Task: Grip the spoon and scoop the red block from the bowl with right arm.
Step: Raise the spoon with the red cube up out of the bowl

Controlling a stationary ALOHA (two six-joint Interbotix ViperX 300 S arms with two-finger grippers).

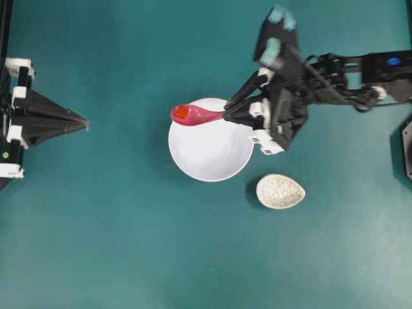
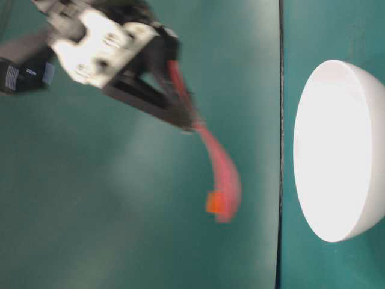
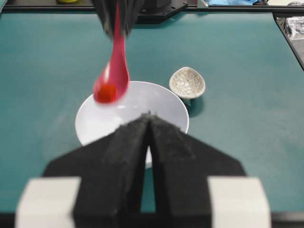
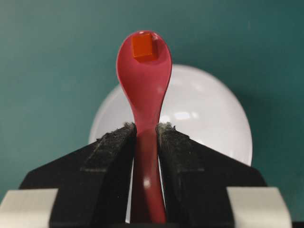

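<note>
Overhead exterior view, large round white bowl (image 1: 211,151) as landmark, black right arm's gripper (image 1: 226,116) above its rim clamped on glossy pink spoon (image 1: 196,115), tiny red block (image 1: 182,113) in scoop, left gripper (image 1: 82,122) pressed together, well apart.

Dish (image 1: 280,191): small speckled grey-white oval (crackle-glazed), upright.
Tabletop (image 1: 129,244): plain teal, under the dish.

No readable text

No words, labels, brand marks, numbers or signs can be made out in any view.
</note>
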